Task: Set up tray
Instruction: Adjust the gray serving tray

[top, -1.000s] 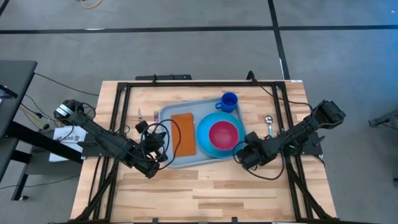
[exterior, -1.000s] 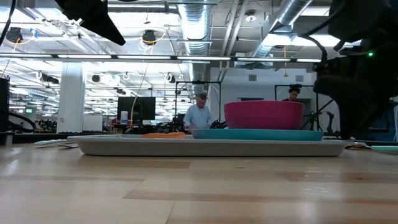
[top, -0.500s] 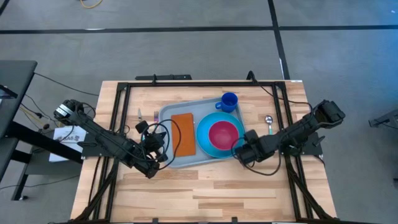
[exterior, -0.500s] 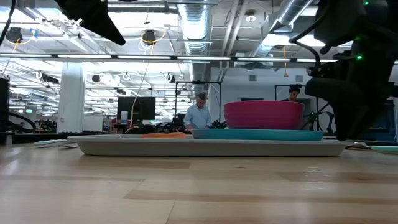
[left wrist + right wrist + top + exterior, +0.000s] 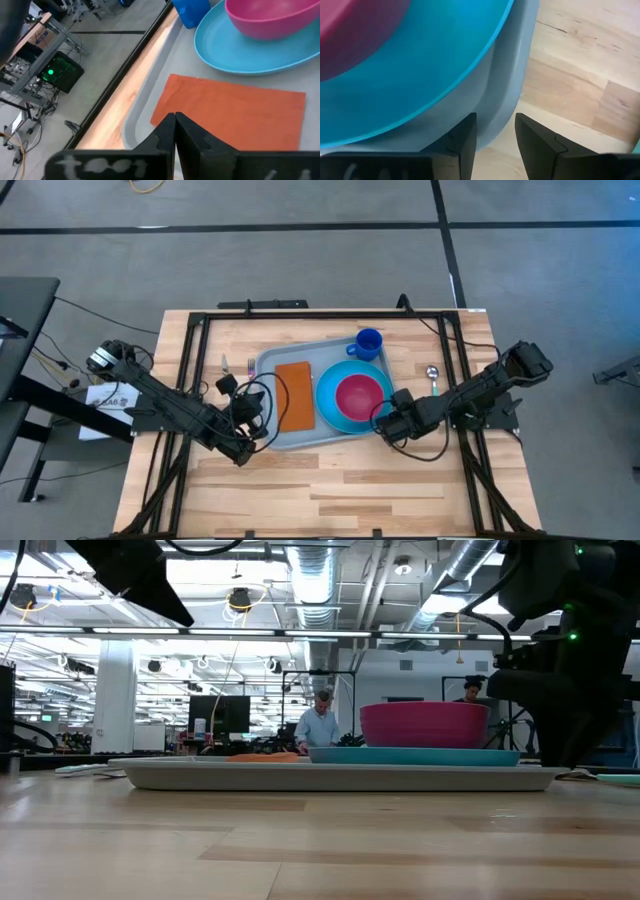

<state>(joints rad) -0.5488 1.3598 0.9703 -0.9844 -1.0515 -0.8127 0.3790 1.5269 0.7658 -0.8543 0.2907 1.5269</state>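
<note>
The pale grey-blue tray (image 5: 272, 366) lies flat in the middle of the table. On it rest an orange napkin (image 5: 295, 396), a blue plate (image 5: 330, 402) with a pink bowl (image 5: 361, 394) in it, and a blue cup (image 5: 368, 343). My left gripper (image 5: 262, 432) is shut and hovers over the tray's left edge, to the left of the napkin. My right gripper (image 5: 495, 132) is open at the tray's near right corner. One finger (image 5: 462, 135) stands over the tray's inside and the other (image 5: 537, 137) outside its rim (image 5: 507, 95).
A spoon (image 5: 432, 375) lies on the wood to the right of the tray, and small cutlery (image 5: 250, 366) lies to its left. A black frame (image 5: 195, 360) borders the table. Bare wood (image 5: 330, 480) spreads toward the near edge. People (image 5: 320, 725) stand in the room beyond.
My right gripper has rolled slightly. Its finger gap is the same. The tray and the dishes have stayed where they were.
</note>
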